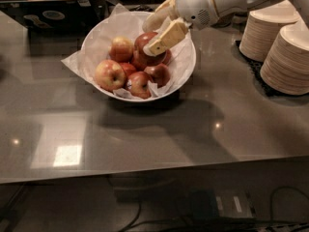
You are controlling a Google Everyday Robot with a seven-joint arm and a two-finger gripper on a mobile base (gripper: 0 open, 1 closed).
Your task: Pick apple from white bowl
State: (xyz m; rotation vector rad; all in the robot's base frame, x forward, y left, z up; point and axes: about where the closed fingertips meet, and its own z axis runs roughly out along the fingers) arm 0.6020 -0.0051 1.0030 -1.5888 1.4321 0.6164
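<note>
The white bowl (186, 69), lined with crinkled white paper, stands on the dark table and holds several apples. My gripper (148, 37) reaches in from the upper right, over the bowl's far right part. Its two cream fingers (166, 35) are shut and against the apple (143, 40), a red one at the top of the pile, one finger above it and one on its right. The fingers cover much of that apple. The other apples lie below and to the left of it, such as a red-yellow one (110, 74) at the front left.
Two tall stacks of pale upside-down paper bowls (285, 57) stand on a black mat at the right. A laptop (48, 14) with a person behind it sits at the back left. The table's front edge (154, 170) runs across the lower part of the view.
</note>
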